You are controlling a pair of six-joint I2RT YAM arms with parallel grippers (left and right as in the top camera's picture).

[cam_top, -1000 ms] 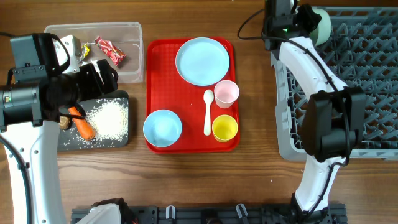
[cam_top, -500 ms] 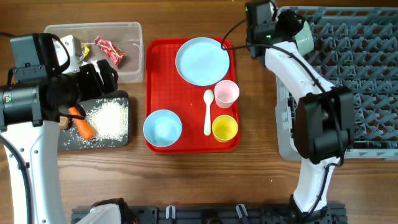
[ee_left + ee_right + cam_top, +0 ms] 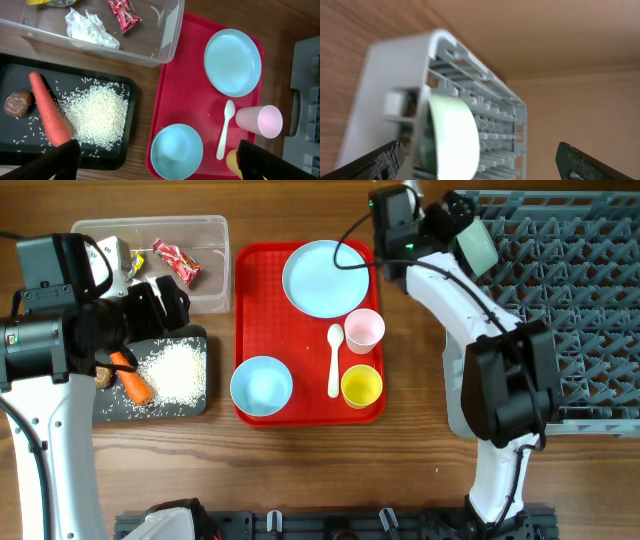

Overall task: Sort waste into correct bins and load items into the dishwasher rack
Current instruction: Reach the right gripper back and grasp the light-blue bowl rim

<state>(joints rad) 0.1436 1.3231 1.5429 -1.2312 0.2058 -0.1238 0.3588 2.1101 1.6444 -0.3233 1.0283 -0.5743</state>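
Right gripper (image 3: pixel 479 162) gaped wide, gripping nothing, just outside dishwasher rack (image 3: pixel 490 95) corner; pale bowl (image 3: pixel 452 135) stood on edge inside that corner, presumably so it drains.

The red tray (image 3: pixel 243 310) is crowded: plate (image 3: pixel 325 277), 1 bowl (image 3: pixel 261 386), spoon (image 3: pixel 334 360), pink cup (image 3: pixel 363 330) and yellow cup (image 3: pixel 361 386) sit close, tight gaps. The table (image 3: pixel 415 380) strip between tray and rack (image 3: pixel 580 330) lies bare, but the right arm (image 3: pixel 450 290) stretches over it.
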